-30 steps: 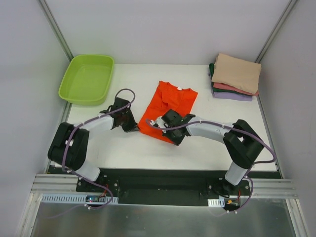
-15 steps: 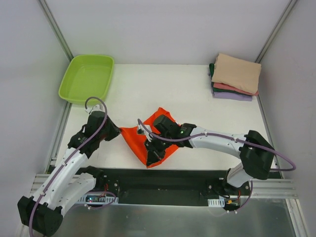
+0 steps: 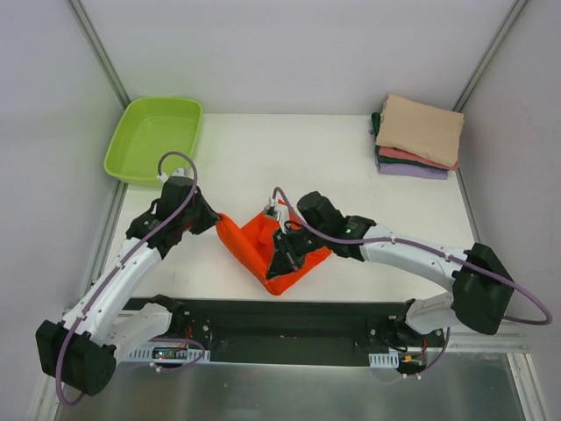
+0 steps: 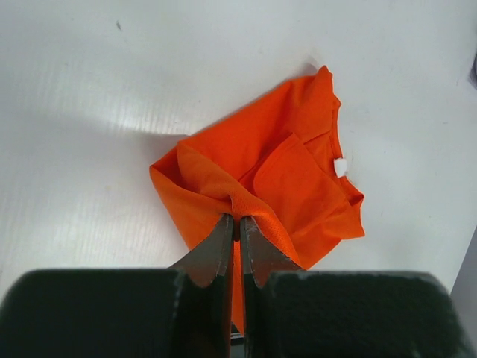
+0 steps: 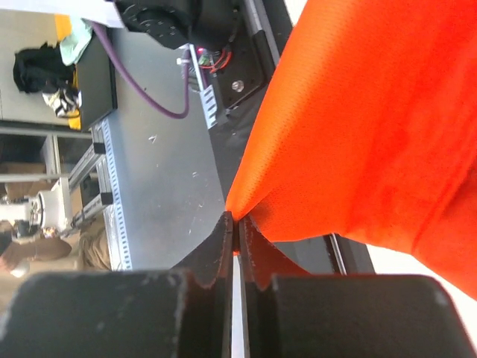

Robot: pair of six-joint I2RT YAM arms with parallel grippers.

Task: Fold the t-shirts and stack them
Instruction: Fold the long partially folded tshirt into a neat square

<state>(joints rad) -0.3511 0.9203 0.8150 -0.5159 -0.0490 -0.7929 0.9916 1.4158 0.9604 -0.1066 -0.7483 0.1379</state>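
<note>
The bright orange t-shirt (image 3: 257, 246) hangs bunched between both grippers above the table's near middle. My left gripper (image 3: 213, 221) is shut on its left corner; in the left wrist view the shirt (image 4: 283, 171) droops onto the table beyond the gripper (image 4: 237, 220), neck and white label at the right. My right gripper (image 3: 282, 256) is shut on the shirt's near corner; in the right wrist view the gripper (image 5: 237, 220) pinches a fold of the orange cloth (image 5: 373, 112). A folded stack (image 3: 419, 136) of tan, salmon-pink, dark green and purple shirts lies at the back right.
A lime-green plastic tub (image 3: 154, 139) stands at the back left. The black base rail (image 3: 289, 320) runs along the table's near edge. White walls with metal posts enclose the table.
Both grippers, holding the orange shirt, have pulled it from flat at mid-table toward the near edge and lifted it; it is now bunched. The left gripper has moved up and slightly right since half a second ago.
</note>
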